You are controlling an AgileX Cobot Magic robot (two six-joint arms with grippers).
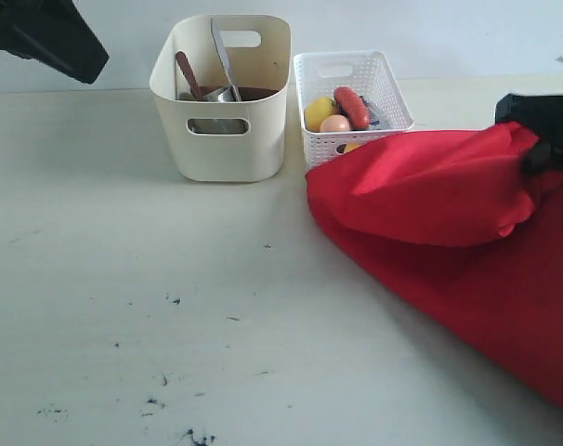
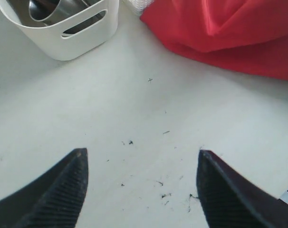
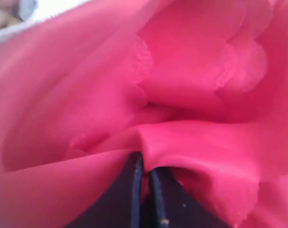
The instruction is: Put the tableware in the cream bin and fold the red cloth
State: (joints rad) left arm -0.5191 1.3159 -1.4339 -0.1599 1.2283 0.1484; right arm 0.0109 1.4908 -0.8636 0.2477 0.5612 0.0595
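Right jaws pinched tight on a bunched fold of the red cloth [image 1: 430, 204], heaped at the right of frame on the counter [image 1: 124, 325]. Left jaws spread wide, holding nothing. Tableware looks done, sitting in the cream bin [image 1: 221, 139], upper centre. For a clean fold, I'd lift the edge high and draw it left so the cloth flattens before laying it over.

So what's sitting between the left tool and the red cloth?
Just bare table with dark specks, as the left wrist view shows between the left tool and red cloth.
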